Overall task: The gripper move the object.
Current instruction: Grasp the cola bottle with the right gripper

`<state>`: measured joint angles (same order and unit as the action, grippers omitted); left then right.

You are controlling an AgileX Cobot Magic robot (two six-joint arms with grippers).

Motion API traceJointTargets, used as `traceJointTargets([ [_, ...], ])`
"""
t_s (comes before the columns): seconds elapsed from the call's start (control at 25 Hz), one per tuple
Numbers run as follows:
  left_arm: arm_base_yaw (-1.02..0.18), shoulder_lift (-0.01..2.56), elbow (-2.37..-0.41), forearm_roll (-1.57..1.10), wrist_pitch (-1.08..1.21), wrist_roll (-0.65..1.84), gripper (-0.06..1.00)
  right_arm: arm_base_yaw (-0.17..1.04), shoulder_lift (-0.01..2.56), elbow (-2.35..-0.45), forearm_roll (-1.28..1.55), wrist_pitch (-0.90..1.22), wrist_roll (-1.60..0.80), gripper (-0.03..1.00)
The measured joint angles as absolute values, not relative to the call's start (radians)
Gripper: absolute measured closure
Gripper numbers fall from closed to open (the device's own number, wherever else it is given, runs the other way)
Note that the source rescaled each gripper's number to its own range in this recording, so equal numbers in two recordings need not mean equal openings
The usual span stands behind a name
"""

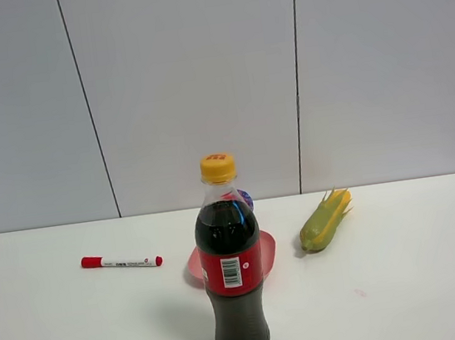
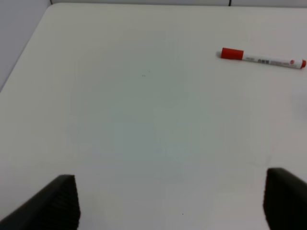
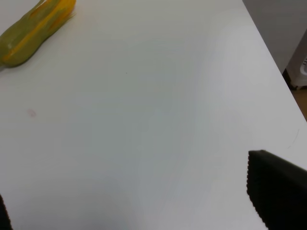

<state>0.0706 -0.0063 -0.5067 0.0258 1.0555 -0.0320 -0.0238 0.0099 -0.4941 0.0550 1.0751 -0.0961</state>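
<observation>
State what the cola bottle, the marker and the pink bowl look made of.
Cola bottle: clear glossy plastic, since dark liquid shows through; yellow cap looks plastic. Marker: smooth white plastic barrel, red cap. Pink bowl: probably matte plastic, mostly hidden behind the bottle.

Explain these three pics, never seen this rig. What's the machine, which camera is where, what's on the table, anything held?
It is a two-armed robot with a gripper on each arm. One picture comes from a camera mounted high, facing the white table; neither arm shows there. On the table stand a cola bottle with a yellow cap, a pink bowl behind it, a red-capped marker to the left and a corn cob to the right. The other two pictures come from the wrists. The left gripper is open over bare table near the marker. The right gripper is open too, the corn ahead of it. Nothing is held.
</observation>
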Motion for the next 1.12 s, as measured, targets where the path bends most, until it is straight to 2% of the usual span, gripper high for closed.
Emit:
traceJointTargets([
  [0.84,0.071,-0.006,-0.507,0.026,1.056,-0.032,-0.06,-0.024,0.015,-0.494,0.069,1.073,-0.033,-0.03],
  [1.12,0.071,-0.006,-0.507,0.026,1.056,-0.032,-0.06,-0.024,0.197,-0.562,0.045,1.066,0.016,-0.03],
])
